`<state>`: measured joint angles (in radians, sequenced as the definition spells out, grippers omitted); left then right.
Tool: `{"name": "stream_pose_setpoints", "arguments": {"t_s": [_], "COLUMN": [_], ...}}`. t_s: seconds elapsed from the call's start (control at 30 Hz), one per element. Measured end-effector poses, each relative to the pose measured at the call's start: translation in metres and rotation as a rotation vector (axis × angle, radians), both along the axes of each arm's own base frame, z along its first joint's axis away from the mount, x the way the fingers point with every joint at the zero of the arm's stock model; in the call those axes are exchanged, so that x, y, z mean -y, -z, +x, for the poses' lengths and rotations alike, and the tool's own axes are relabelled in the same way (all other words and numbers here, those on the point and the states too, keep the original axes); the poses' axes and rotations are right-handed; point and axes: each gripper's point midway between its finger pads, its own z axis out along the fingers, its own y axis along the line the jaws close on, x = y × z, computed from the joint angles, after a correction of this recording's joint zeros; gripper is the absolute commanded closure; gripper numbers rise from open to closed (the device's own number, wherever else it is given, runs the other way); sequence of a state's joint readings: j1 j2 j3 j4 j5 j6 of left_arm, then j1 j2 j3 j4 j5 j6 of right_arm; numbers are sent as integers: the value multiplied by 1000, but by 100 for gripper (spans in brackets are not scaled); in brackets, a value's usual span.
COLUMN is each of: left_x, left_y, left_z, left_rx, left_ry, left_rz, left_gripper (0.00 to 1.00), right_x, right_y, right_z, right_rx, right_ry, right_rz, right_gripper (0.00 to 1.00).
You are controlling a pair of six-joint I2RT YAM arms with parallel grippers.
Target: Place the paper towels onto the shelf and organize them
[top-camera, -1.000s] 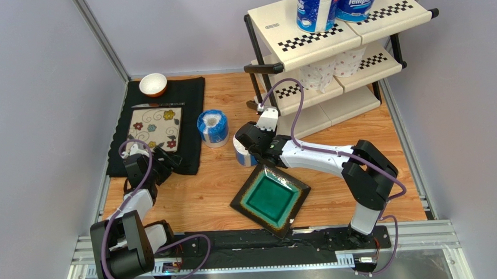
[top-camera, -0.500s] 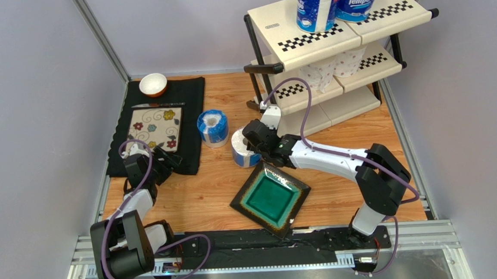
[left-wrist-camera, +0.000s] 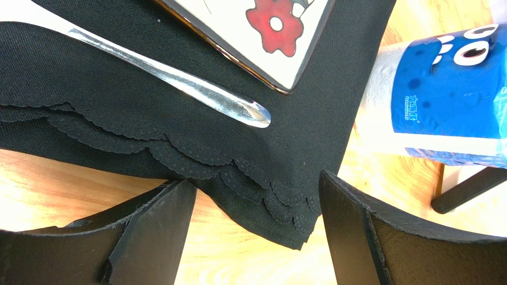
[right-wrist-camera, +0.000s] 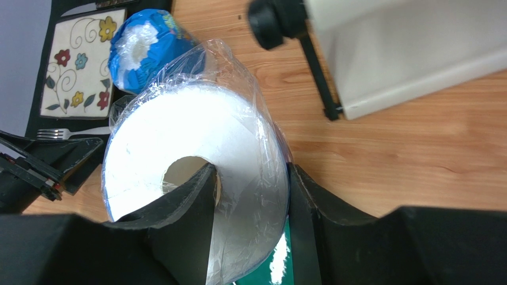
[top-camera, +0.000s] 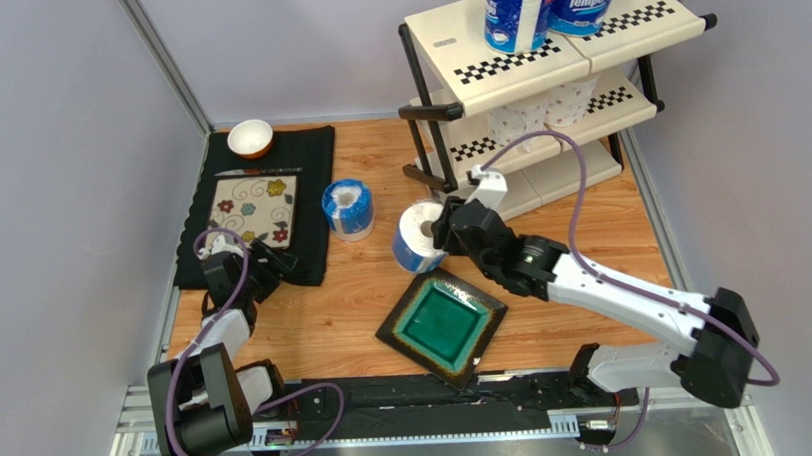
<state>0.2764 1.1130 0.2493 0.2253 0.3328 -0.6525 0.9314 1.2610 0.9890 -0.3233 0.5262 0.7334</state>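
Observation:
My right gripper is shut on a wrapped paper towel roll, one finger in its hollow core and one on its outer wall; the roll hangs tilted above the wood, left of the shelf. A second blue-wrapped roll stands on the table; it also shows in the left wrist view. Two Tempo rolls stand on the shelf's top tier and two dotted rolls on the middle tier. My left gripper is open and empty at the black placemat's corner.
A green square plate lies just below the held roll. The black placemat carries a floral plate, a fork and a small white bowl. The shelf's black leg stands close to the right gripper.
My right gripper has lifted the wrapped roll off the table and carried it right and back, toward the shelf, tilting it. The left arm has not moved.

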Motion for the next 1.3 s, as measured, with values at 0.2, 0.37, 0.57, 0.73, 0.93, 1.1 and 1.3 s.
{"name": "stream_pose_setpoints", "arguments": {"t_s": [0.2,0.37,0.57,0.73,0.93,1.1,1.3], "left_x": [0,0,0,0,0,0,0], "left_y": [0,0,0,0,0,0,0], "left_z": [0,0,0,0,0,0,0], "left_rx": [1,1,1,1,3,2,2], "left_ry": [0,0,1,1,2,1,1], "left_rz": [-1,-1,-2,-2,-3,-6,-8], "left_gripper": [15,15,15,15,15,15,15], "right_x": [60,114,193,236,275,289,306], "right_y": [5,30,40,36,49,56,58], "right_z": [-25,-36,-23,-11,10,29,54], "right_rx": [10,-24,-47,-47,-66,-75,-80], "right_ry": [99,223,477,613,725,736,759], "right_rz": [-41,-78,-82,-62,-13,-5,-8], "right_gripper": [72,72,72,72,72,71,72]}}
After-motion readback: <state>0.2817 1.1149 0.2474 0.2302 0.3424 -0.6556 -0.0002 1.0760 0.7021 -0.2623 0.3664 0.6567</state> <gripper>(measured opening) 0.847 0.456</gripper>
